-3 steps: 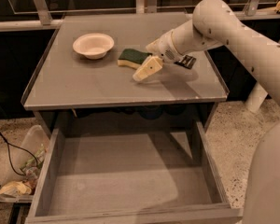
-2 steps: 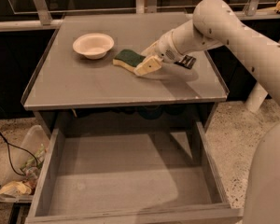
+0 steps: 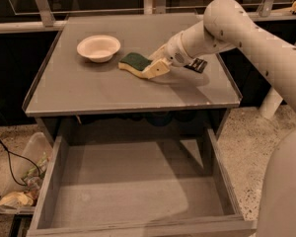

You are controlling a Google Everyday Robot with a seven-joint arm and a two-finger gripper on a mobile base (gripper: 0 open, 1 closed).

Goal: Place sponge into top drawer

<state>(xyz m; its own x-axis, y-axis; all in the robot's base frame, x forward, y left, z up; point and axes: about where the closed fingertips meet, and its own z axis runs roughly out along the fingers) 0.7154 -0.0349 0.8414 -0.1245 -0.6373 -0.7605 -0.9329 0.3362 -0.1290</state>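
Sponge (image 3: 134, 61) near the middle of the counter (image 3: 113, 90) looks soft, light; pinch its foam sides; gripper (image 3: 155, 68) touches its right-edge end; grasp cannot be told.

The gripper (image 3: 155, 69) lies on the right end of the sponge (image 3: 134, 61) on the tabletop (image 3: 89, 90) and hides that end. Of a black object (image 3: 197, 65) only a corner shows behind the arm. The picture's lower edge cuts the front wall of the top drawer (image 3: 138, 191).
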